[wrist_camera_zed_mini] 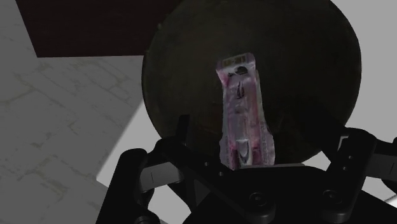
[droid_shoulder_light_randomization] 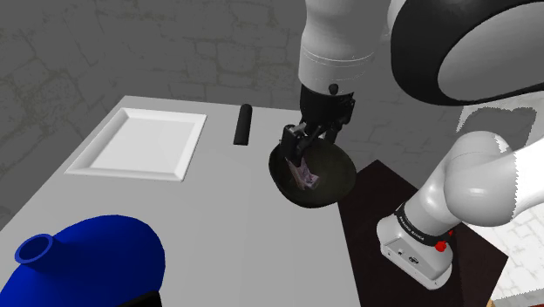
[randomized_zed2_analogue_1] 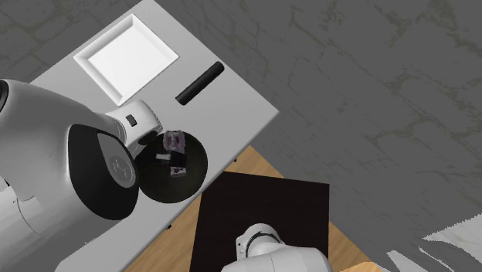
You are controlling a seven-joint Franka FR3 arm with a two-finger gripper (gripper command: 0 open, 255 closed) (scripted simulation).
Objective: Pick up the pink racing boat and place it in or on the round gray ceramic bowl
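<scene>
Gripper (wrist_camera_zed_mini: 264, 133); boat (wrist_camera_zed_mini: 243, 108) lengthwise away, in bowl (wrist_camera_zed_mini: 178, 76)

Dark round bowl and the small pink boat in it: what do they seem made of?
The dark round bowl looks matt and near-black, without shine or grain: perhaps ceramic, unclear. The small pink boat looks smooth with printed dark markings: likely painted plastic, though uncertain.

You have the bowl (droid_shoulder_light_randomization: 338, 179) at the table's (droid_shoulder_light_randomization: 227, 235) edge beside the stand (droid_shoulder_light_randomization: 377, 208), with the racing boat (droid_shoulder_light_randomization: 306, 178) lying inside it, beneath the gripper (droid_shoulder_light_randomization: 298, 155). In the shoulder view, a short bar (droid_shoulder_light_randomization: 241, 125) lies just left of the bowl. The square tray (droid_shoulder_light_randomization: 94, 162) is farther left, and a jug (droid_shoulder_light_randomization: 96, 262) sits nearest the camera.
</scene>
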